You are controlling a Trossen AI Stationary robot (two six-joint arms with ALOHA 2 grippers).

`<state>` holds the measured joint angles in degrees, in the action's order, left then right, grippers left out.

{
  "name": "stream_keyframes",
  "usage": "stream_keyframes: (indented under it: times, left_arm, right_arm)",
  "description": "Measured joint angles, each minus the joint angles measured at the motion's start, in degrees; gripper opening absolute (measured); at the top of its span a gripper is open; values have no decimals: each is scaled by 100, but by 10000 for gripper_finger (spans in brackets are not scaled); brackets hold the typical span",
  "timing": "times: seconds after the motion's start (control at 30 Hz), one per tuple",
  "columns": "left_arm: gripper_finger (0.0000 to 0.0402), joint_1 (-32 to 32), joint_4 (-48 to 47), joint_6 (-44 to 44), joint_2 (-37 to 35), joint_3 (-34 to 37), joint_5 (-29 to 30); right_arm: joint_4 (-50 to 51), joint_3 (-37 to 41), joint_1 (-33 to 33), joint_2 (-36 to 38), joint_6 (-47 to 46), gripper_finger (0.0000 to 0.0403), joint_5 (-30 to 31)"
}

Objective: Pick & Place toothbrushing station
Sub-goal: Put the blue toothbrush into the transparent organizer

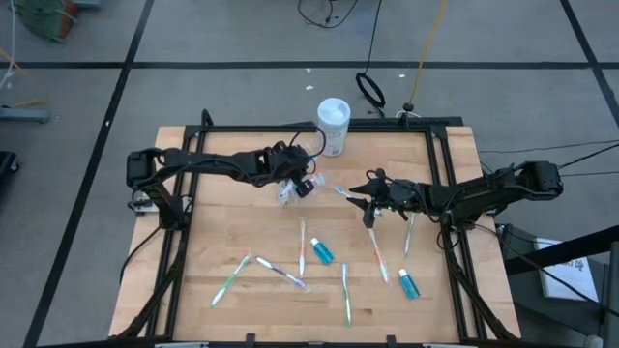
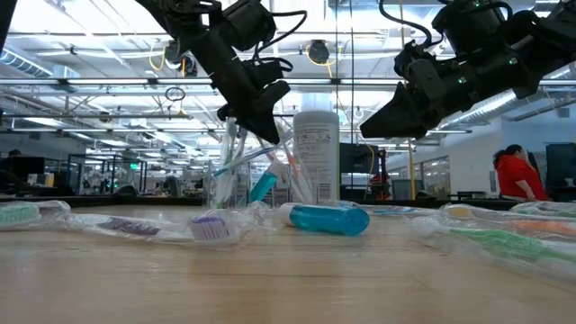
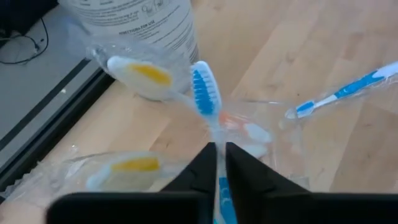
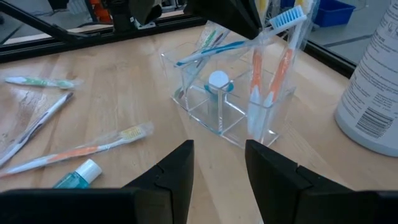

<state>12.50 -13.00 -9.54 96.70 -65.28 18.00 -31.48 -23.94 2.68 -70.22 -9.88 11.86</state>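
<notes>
Toothbrushes in clear wrappers are scattered across the near half of the wooden table (image 1: 208,213): a green one (image 1: 230,280) at seven o'clock, a purple one (image 1: 281,274) beside it, another green one (image 1: 346,292) at six. Two small blue toothpaste tubes (image 1: 321,252) lie among them, the second toward five o'clock.

At centre, slightly toward eleven o'clock, the small clear plastic holder (image 4: 230,102) is seen with several brushes and a tube already standing in it. The left gripper (image 3: 219,152) is held right over it, fingers pressed together on the handle of a blue-bristled toothbrush (image 3: 205,90); judged from this, a brush is being set into the holder. Release and a straight lift are called for next, without catching the brushes already leaning there.

The right gripper (image 4: 219,158) is held near three o'clock, jaws spread and empty, facing the holder. A pink brush (image 1: 377,253) below it could be taken next.

The tall white cylindrical container (image 1: 334,124) stands just behind the holder at twelve o'clock and crowds that side.
</notes>
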Motion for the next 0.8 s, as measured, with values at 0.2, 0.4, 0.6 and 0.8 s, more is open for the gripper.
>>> stream_keyframes:
  times: [0.2,0.4,0.6,0.8]
  left_arm:
    - [13,-116,-75,85,-270,0,9]
    - [6,-278,-316,146,-864,0,296]
    - [3,-501,-1170,-266,-1523,15,957]
    - [3,-840,-1010,-1161,-1654,716,1726]
  right_arm:
    - [2,0,-2,0,13,134,0]
    - [4,0,-12,0,12,134,-2]
    - [59,0,-15,0,-303,134,-8]
    - [107,0,-15,0,-627,134,-17]
